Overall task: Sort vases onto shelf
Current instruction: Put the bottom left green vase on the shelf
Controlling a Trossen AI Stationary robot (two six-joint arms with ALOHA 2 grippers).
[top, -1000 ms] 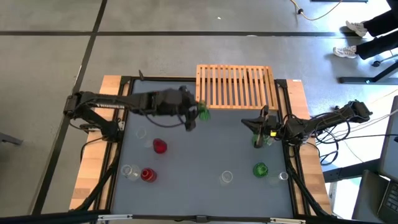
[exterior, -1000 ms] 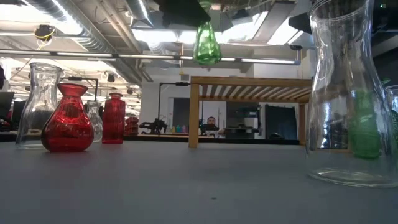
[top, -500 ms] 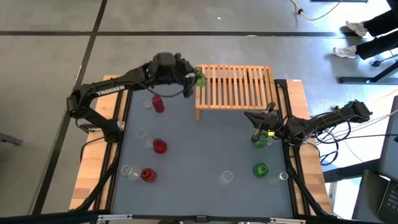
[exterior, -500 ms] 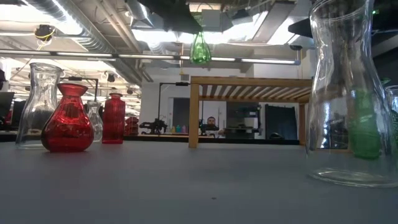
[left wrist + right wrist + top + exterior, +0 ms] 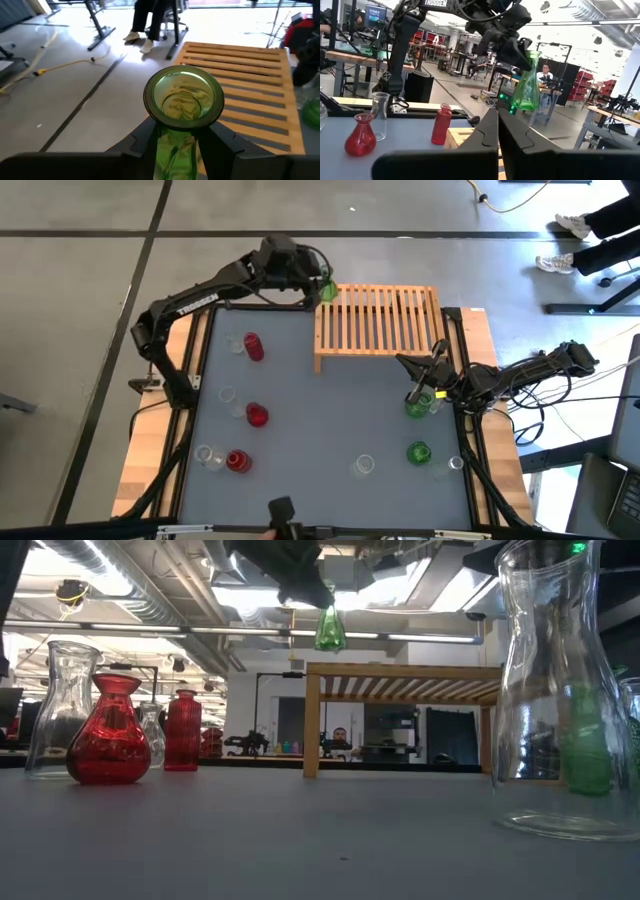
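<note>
Green glass, translucent and bottle-necked with a round flared mouth, the vase [image 5: 183, 107] is pinched at its neck in my left hand [image 5: 312, 284], held in the air above the left edge of the pale wooden shelf [image 5: 380, 320] with its many parallel slats. My right hand [image 5: 428, 378] waits high over the tabletop [image 5: 330, 420] near the right side, its fingers pressed together in its wrist view, beside another green vase [image 5: 416, 406]. Red vases [image 5: 256, 414] and clear ones [image 5: 363, 466] stand scattered over the grey surface, well apart from the shelf.
</note>
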